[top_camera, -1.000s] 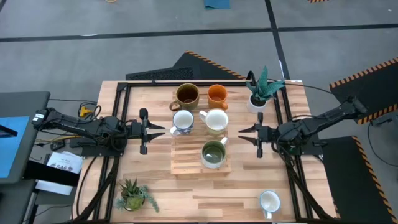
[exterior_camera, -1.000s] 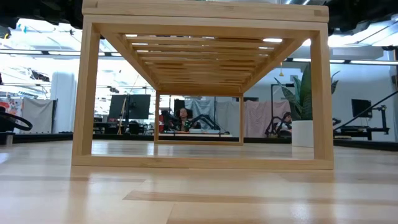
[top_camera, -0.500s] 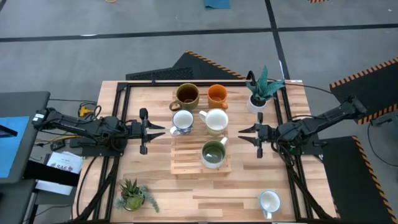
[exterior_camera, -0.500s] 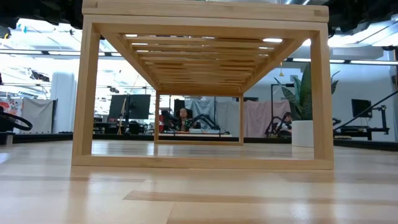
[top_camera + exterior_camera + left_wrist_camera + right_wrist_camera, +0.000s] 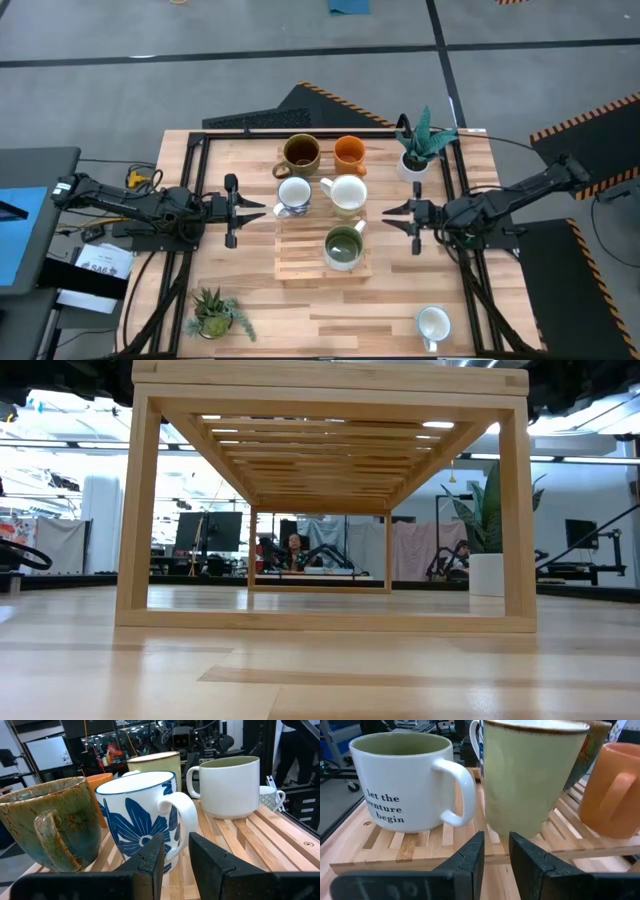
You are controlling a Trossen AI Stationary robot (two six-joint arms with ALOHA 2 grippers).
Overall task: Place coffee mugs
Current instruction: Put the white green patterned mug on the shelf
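Five coffee mugs stand upright on their bases on a slatted wooden rack (image 5: 300, 255) at mid table: brown (image 5: 300, 153), orange (image 5: 349, 153), blue-flowered white (image 5: 293, 194), cream (image 5: 347, 194) and a white one with an olive inside (image 5: 343, 246). A sixth, white mug (image 5: 433, 324) stands on the table at the near right. My left gripper (image 5: 258, 208) hovers level at the rack's left side, facing the flowered mug (image 5: 145, 820), open by a narrow gap. My right gripper (image 5: 392, 215) hovers at the rack's right side, facing the cream mug (image 5: 535, 775), likewise open. Neither touches anything.
A potted plant (image 5: 418, 145) stands at the far right of the table and another (image 5: 213, 313) at the near left. A black frame (image 5: 190, 200) runs around the table. The near middle of the table, in front of the rack, is bare wood.
My right gripper has not visibly turned, staying in place. The mugs have not moved.
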